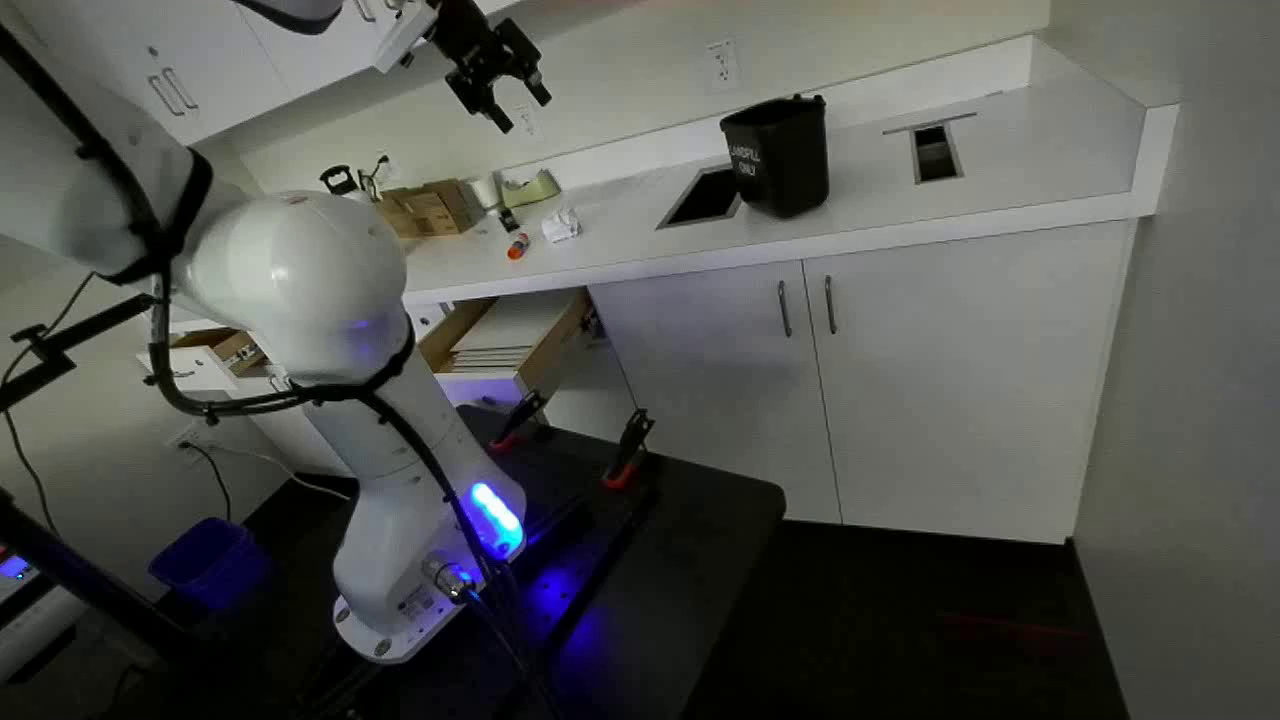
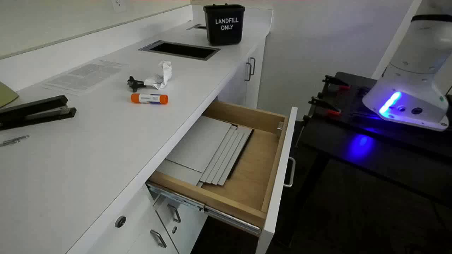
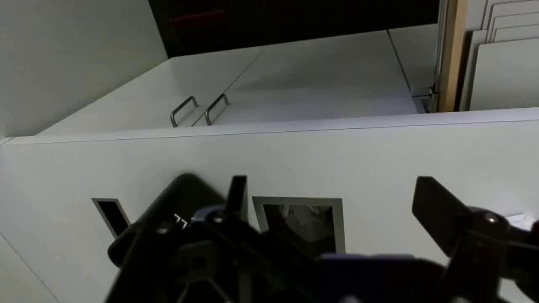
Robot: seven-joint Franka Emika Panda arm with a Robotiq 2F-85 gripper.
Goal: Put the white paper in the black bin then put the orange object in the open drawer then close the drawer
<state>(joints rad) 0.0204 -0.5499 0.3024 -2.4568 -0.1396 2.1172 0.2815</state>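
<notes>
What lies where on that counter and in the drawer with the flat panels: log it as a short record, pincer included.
White paper: crumpled, on the counter
Orange object: orange-ended tube, lying on the counter
Black bin: upright on the counter, labelled LANDFILL ONLY
Drawer: open, flat panels inside
Pincer: open, empty, above the counter
Also on the counter: black stapler
Task steps done: none

Dim light here, and the long white table (image 1: 1050, 150) runs along a pale wall (image 1: 620, 90), dotted with power outlets (image 1: 722, 65), all the way to a grey wall (image 1: 1200, 350) at its end! Two rectangular cut-outs (image 1: 705, 195) open in the top, one large, one narrow. Underneath, two flat white doors (image 1: 715, 390) stand closed, their metal handles (image 1: 785, 308) side by side. Up high hang white cabinets (image 1: 200, 50); down below spreads a nearly black floor (image 1: 930, 670), a faint red streak (image 3: 197, 18) on it.
</notes>
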